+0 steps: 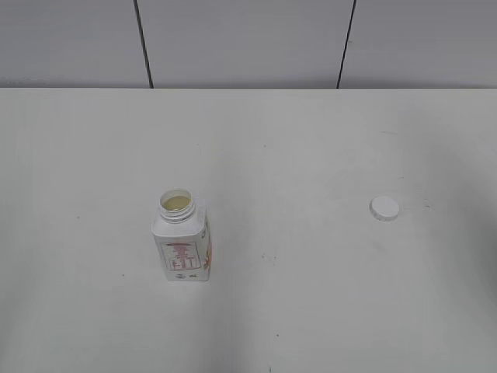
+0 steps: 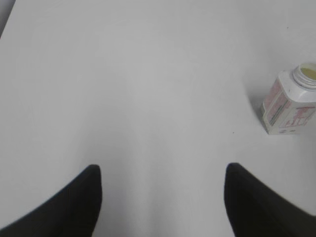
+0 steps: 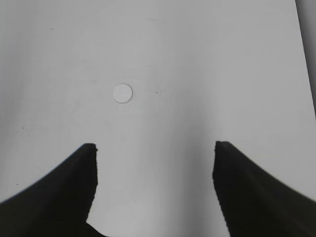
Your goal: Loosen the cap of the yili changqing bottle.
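The yili changqing bottle (image 1: 182, 242) stands upright on the white table, left of centre, with its neck open and yellowish content showing inside. It also shows at the right edge of the left wrist view (image 2: 290, 104). The white cap (image 1: 384, 207) lies flat on the table to the right, apart from the bottle; it also shows in the right wrist view (image 3: 122, 93). My left gripper (image 2: 163, 173) is open and empty, well to the left of the bottle. My right gripper (image 3: 155, 150) is open and empty, short of the cap. Neither gripper shows in the exterior view.
The white table (image 1: 295, 311) spreads across the whole view, with a grey panelled wall (image 1: 248, 39) behind its far edge. The table's right edge shows in the right wrist view (image 3: 307, 59).
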You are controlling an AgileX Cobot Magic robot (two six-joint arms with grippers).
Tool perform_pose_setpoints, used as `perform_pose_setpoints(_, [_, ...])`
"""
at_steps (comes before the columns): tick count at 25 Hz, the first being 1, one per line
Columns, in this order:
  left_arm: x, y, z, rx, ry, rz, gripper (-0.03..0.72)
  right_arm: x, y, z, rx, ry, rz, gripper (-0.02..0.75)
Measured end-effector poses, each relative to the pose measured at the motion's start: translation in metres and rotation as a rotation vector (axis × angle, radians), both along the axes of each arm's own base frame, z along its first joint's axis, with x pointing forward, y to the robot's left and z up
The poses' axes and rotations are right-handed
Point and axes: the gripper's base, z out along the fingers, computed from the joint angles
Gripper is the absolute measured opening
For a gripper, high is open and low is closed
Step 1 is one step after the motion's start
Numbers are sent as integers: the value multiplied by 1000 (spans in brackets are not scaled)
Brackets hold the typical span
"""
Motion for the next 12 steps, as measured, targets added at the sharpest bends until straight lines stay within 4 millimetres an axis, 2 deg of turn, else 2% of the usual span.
perform_pose_setpoints(1, [-3, 0, 0, 3, -17, -5, 478, -10, -2, 2, 1, -26, 5, 575])
perform_pose_setpoints(4, [-9, -1, 0, 6, -58, -26, 478, -20, -5, -5, -4, -28, 13, 575])
perform_pose_setpoints(12, [-18, -2, 0, -2, -112, -73, 477, -39, -9, -51, -38, 54, 35, 575])
